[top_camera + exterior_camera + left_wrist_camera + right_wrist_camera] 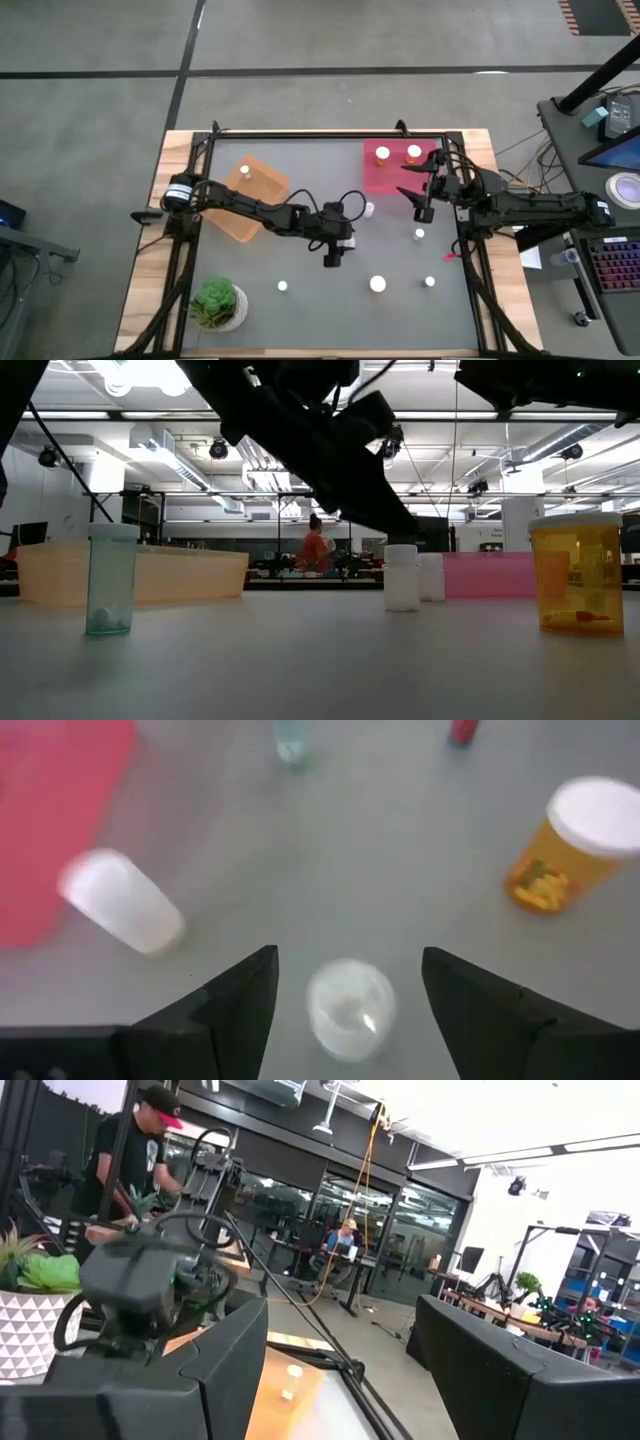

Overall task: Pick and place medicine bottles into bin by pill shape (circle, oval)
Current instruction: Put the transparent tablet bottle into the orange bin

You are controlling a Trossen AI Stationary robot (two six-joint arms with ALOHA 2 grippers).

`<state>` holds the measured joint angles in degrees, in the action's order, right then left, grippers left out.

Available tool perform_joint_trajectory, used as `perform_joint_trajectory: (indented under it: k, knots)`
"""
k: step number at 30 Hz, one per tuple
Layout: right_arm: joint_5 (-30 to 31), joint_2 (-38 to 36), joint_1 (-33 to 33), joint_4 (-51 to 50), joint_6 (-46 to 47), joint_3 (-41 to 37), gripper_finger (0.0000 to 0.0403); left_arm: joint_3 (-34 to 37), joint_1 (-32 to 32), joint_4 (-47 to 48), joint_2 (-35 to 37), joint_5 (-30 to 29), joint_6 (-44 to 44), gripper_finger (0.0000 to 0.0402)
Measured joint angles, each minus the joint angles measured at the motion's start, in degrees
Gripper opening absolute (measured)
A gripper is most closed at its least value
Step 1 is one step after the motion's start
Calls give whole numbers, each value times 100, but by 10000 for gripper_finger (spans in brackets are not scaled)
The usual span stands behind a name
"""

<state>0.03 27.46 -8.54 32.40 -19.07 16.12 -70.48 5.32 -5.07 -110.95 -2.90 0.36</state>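
Between the left tool's (pixel 345 982) spread dark fingers stands a round, white-capped bottle (pixel 349 1008).

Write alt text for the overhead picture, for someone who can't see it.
Two dark robot arms reach over a grey table: the left gripper hovers open near the middle, and the right gripper is raised beside a pink bin holding two bottles. An orange bin holds one bottle, several small white-capped bottles dot the table, and a potted plant sits at a corner.
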Motion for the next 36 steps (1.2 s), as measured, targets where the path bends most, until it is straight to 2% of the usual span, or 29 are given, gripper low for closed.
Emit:
perform_joint_trajectory:
  k: [9,23,29,36]
  knots:
    - [51,-2,-13,-61,-3,0,247,4,-2,-254,-313,281,-291,223]
    - [150,0,-13,-83,-44,0,247,4,-9,-152,-256,202,-258,120]
    - [154,0,-13,-158,-44,-1,247,4,-14,-124,-125,82,-196,120]
    - [164,0,-13,-212,-46,-2,247,7,-185,-7,534,130,22,121]
